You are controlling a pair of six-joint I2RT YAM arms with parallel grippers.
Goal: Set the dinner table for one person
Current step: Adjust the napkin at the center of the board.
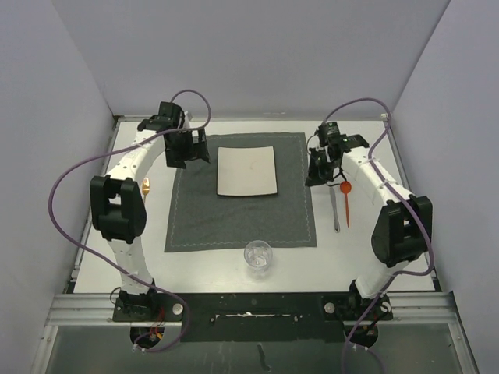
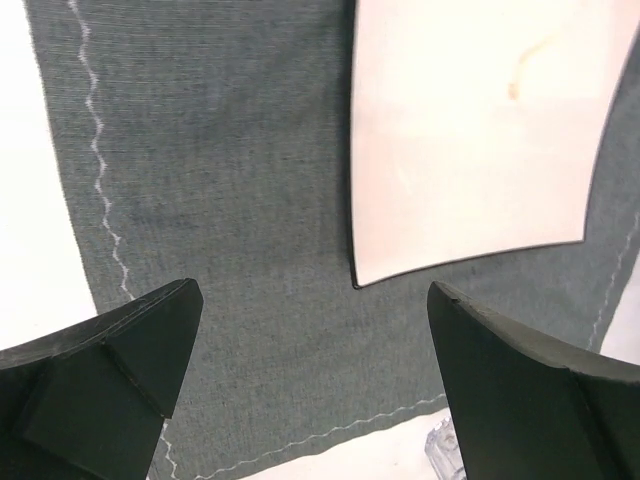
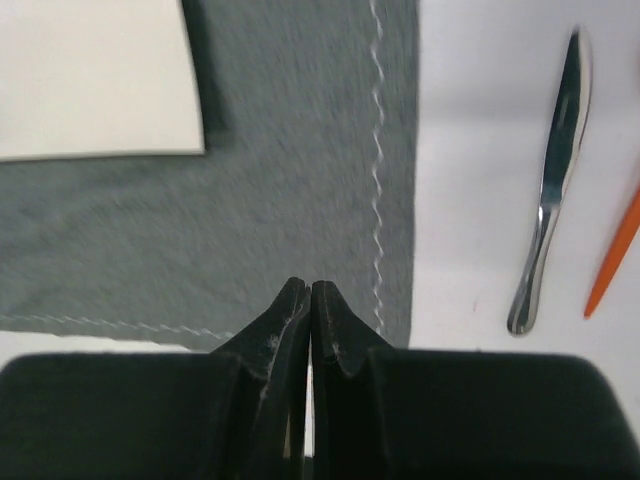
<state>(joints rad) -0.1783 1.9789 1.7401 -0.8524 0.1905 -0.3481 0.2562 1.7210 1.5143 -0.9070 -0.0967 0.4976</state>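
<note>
The white dinner table (image 1: 390, 265) carries a dark grey stitched placemat (image 1: 234, 222) with a white square plate (image 1: 247, 171) on its far half. My left gripper (image 1: 187, 152) hangs open and empty above the placemat's far left part (image 2: 230, 230), left of the plate (image 2: 470, 140). My right gripper (image 1: 320, 170) is shut and empty above the placemat's right edge (image 3: 300, 200). A metal knife (image 1: 334, 209) and an orange utensil (image 1: 345, 199) lie right of the placemat; both show in the right wrist view, knife (image 3: 548, 200), orange utensil (image 3: 615, 265). A clear glass (image 1: 258, 257) stands just below the placemat.
A small copper-coloured object (image 1: 146, 185) lies on the table left of the placemat, next to my left arm. Purple cables loop beside both arms. Grey walls close in the table on three sides. The glass's rim (image 2: 445, 455) peeks in beside my left gripper's right finger.
</note>
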